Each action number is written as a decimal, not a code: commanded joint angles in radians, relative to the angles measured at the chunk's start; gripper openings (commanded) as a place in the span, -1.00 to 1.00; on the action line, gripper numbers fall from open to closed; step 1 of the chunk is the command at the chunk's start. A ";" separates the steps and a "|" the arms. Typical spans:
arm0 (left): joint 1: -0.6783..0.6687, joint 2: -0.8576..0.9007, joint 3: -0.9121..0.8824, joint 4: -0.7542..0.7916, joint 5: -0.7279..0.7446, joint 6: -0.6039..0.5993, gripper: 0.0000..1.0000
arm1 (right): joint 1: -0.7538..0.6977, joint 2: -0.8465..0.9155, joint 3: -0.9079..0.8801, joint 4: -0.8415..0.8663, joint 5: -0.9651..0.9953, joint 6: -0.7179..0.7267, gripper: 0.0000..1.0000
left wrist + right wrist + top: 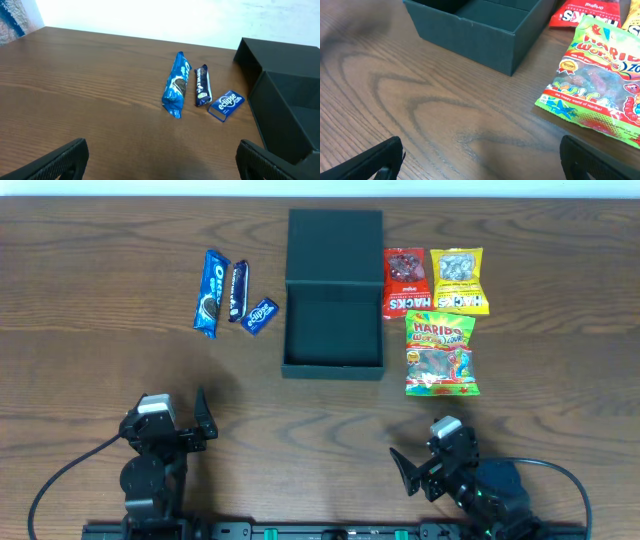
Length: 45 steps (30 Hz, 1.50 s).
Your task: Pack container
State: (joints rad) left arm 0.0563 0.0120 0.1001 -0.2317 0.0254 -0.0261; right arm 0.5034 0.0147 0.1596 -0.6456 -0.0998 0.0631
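Six snack packets [441, 355] — one container [335, 245]

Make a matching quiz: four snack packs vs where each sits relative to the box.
Things:
1. Oreo pack
2. Eclipse pack
3. Haribo bag
4. yellow Hacks bag

Places:
A. farthest right, level with the lid
B. left of the box, closest to it
C. farthest left
D. right of the box, nearest the arms

Pairs: 1-C, 2-B, 3-D, 4-A
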 commanded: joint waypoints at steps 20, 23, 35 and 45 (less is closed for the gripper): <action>0.002 -0.008 -0.029 -0.004 -0.007 0.004 0.90 | 0.008 -0.010 -0.004 0.003 0.016 -0.013 0.98; 0.002 -0.008 -0.029 -0.004 -0.007 0.004 0.90 | 0.008 -0.010 -0.005 0.000 0.032 -0.013 0.98; 0.002 -0.008 -0.029 -0.004 -0.007 0.004 0.90 | 0.008 -0.010 -0.004 0.178 -0.074 0.276 0.98; 0.002 -0.008 -0.029 -0.004 -0.007 0.004 0.90 | 0.008 -0.010 -0.005 0.307 -0.200 0.891 0.98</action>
State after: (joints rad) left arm 0.0563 0.0120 0.1001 -0.2317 0.0254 -0.0261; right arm 0.5034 0.0128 0.1539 -0.3965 -0.2420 0.7795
